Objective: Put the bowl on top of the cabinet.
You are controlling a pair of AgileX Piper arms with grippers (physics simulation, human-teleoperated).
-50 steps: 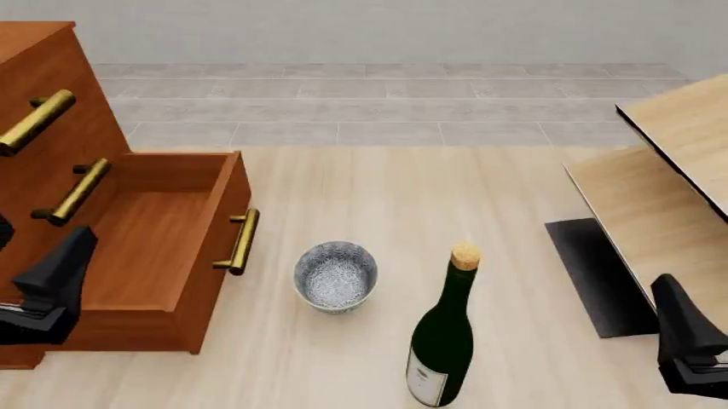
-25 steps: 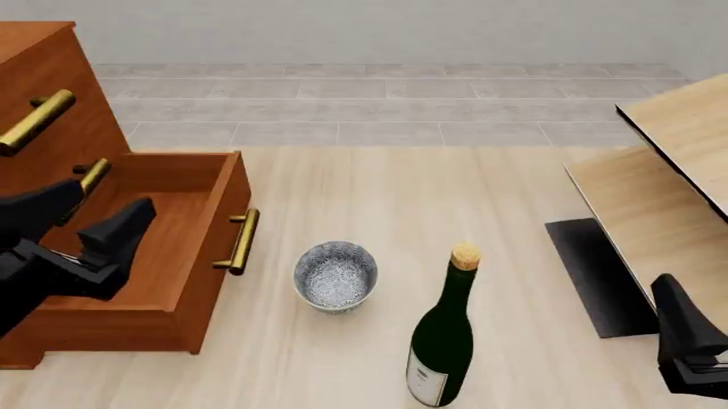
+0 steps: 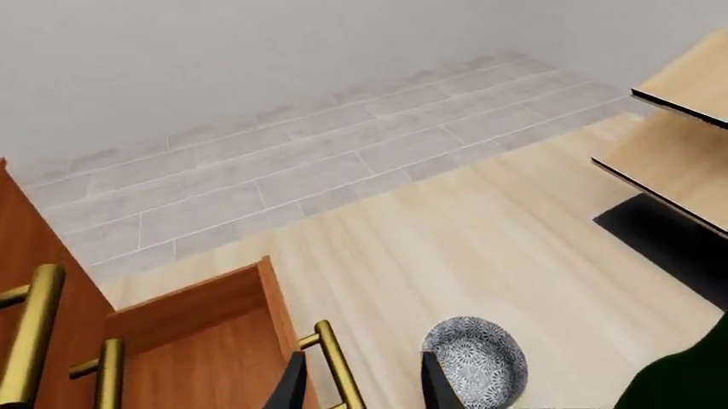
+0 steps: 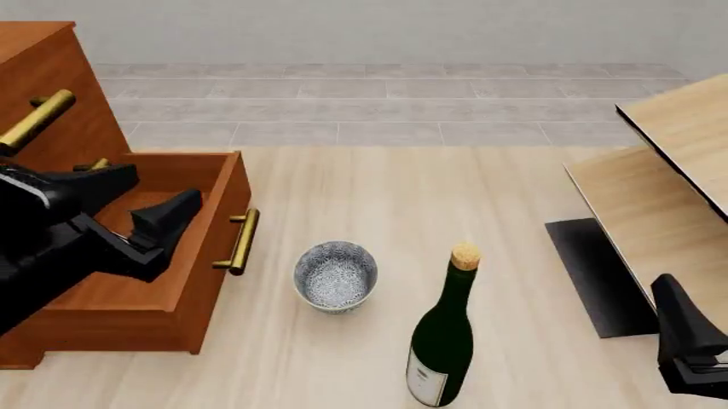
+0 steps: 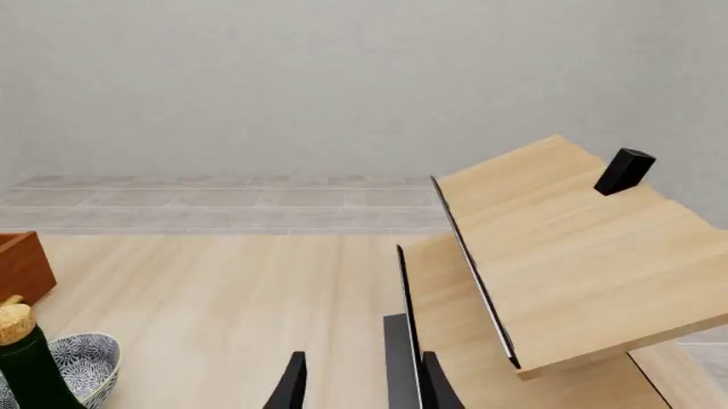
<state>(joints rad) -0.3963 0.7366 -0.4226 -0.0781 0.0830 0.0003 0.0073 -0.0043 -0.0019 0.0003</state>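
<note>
- Since a second ago, my left gripper (image 4: 142, 204) has swung over the open drawer (image 4: 170, 256), fingers spread, empty.
- Speckled bowl (image 4: 336, 275): on the table, at the gripper's 4 o'clock.
- Right gripper (image 5: 358, 383): parted.

The cabinet (image 4: 46, 77) runs off the front view's left edge, and the wine bottle's (image 4: 442, 345) base is just in view below

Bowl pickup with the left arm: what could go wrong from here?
1. The left tool hangs open over the pulled-out drawer; heading to the bowl, it could clip the drawer front or its brass handle.
2. The bottle stands upright close beside the bowl, so a wide approach could topple it.
3. The bowl is round and deep; a rim pinch may slip.
</note>
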